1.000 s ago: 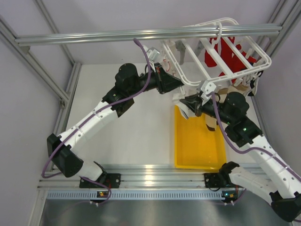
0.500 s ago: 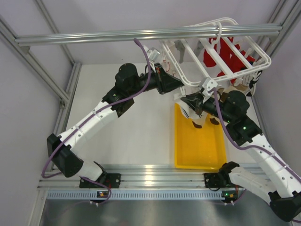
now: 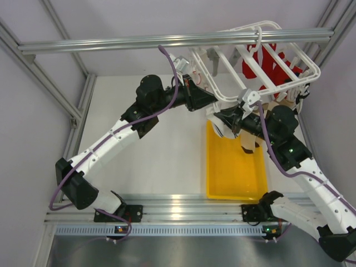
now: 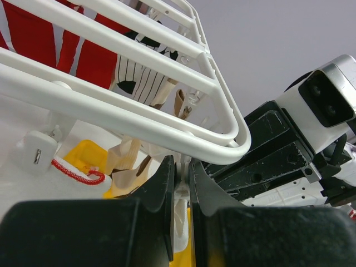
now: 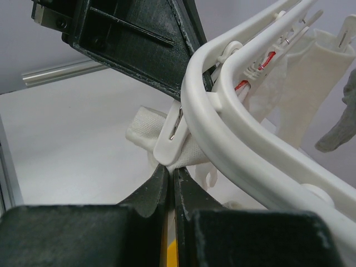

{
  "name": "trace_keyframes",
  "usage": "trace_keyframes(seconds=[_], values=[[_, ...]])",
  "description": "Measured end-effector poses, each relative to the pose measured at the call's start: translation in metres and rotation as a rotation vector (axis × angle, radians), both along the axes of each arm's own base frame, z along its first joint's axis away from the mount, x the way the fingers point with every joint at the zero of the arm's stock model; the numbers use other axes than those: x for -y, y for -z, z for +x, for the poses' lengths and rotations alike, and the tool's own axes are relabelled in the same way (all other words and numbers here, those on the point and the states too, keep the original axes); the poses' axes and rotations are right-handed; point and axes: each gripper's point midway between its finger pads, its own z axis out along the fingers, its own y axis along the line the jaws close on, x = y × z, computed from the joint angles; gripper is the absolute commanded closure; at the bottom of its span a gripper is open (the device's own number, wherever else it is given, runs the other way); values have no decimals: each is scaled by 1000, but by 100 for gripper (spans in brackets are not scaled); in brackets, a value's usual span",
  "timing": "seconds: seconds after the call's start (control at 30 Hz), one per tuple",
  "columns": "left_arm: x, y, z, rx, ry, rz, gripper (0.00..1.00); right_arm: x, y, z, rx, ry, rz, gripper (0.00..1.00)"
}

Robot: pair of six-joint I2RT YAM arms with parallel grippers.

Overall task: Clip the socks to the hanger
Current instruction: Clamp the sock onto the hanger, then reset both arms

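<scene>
The white hanger [image 3: 267, 24] hangs tilted from the top bar at the back right. My left gripper [image 3: 210, 102] is under the hanger's near corner, shut on a white clip [image 4: 182, 183] that dangles from the rim [image 4: 111, 108]. My right gripper [image 3: 218, 121] is right beside it, shut on the edge of a cream sock [image 5: 146, 127]. That edge lies up against the clip [image 5: 172, 136] below the rim [image 5: 250, 150]. Cream and brown socks [image 3: 248, 142] dangle under the right wrist; they also show in the left wrist view [image 4: 127, 167].
A yellow tray [image 3: 233, 178] lies below the hanger, in front of the right arm. A red garment [image 3: 266, 67] hangs from the hanger's far side, and a striped sock [image 4: 142, 75] hangs near it. An aluminium bar [image 3: 111, 43] crosses above the table.
My right gripper has risen slightly toward the hanger's corner with the sock, and the dangling sock has swung a little. The left arm has stayed put.
</scene>
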Motion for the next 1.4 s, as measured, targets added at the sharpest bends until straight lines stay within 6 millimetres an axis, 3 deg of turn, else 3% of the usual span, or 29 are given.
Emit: trace_keyframes(seconds=[0.1,0.2,0.23,0.33,0.47,0.6,0.83,0.9,0.93,1.1,1.33,1.4], values=[[0,0,0,0,0,0,86,0,0,0,0,0,0,100],[0,0,0,0,0,0,70,0,0,0,0,0,0,100],[0,0,0,-1,0,0,59,0,0,0,0,0,0,100],[0,0,-1,-3,5,0,48,0,0,0,1,1,0,100],[-1,1,0,-6,5,3,23,0,-1,0,2,2,1,100],[-10,1,10,-12,-24,4,13,1,0,1,3,10,-1,100],[-35,-13,10,12,-75,4,7,7,-2,2,13,38,-2,100],[-47,-20,2,32,-88,-3,5,9,-4,1,19,44,0,94],[-54,-23,-3,41,-97,-4,4,10,-5,-1,23,47,1,82],[-85,-26,-8,67,-168,18,2,17,-3,-6,9,63,-10,51],[-134,16,11,-1,-335,202,2,40,18,-32,-49,108,-47,12],[-145,32,12,-26,-358,290,2,49,20,-42,-58,125,-51,9]])
